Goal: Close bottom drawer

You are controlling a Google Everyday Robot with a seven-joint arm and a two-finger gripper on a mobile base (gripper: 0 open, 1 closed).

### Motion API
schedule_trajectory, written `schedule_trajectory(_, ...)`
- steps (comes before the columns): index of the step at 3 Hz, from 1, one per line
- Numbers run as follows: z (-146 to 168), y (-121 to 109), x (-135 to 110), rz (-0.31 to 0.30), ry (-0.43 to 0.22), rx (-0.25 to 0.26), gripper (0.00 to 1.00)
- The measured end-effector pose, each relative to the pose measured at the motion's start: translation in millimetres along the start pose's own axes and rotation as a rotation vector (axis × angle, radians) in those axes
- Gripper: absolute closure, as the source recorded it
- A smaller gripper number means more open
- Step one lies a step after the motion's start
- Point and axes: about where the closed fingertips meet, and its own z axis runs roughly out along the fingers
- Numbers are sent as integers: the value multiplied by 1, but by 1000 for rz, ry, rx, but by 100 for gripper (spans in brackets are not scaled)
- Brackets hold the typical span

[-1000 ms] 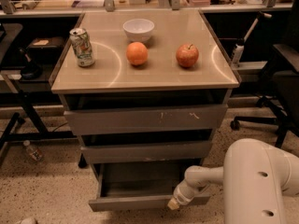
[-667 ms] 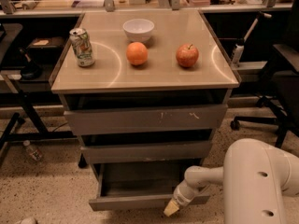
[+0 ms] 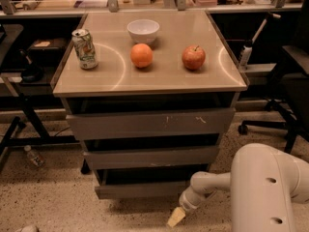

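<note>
The bottom drawer (image 3: 145, 190) is the lowest of three grey-brown drawers in the cabinet. Its flat front sticks out only slightly beyond the middle drawer (image 3: 149, 157), and a dark gap shows above it. My gripper (image 3: 176, 217), with a yellowish tip, hangs low near the floor, just in front of and below the drawer's right end. My white arm (image 3: 270, 192) fills the lower right corner.
The cabinet top (image 3: 111, 83) holds a drink can (image 3: 85, 49), a white bowl (image 3: 143, 31), an orange (image 3: 141, 55) and an apple (image 3: 193, 57). The top drawer (image 3: 149, 123) has white scratches. An office chair (image 3: 292, 81) stands at right, a plastic bottle (image 3: 34, 156) lies on the floor at left.
The bottom drawer has slid back into the cabinet; its floor no longer shows. My gripper sits at about the same height and off the drawer front.
</note>
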Motion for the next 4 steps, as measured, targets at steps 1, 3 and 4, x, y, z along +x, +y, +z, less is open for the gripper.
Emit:
schedule_trajectory(1,0,0,0,0,0,0,18)
schedule_trajectory(3,0,0,0,0,0,0,66)
schedule_trajectory(4,1,0,-1,-3,1,2,89)
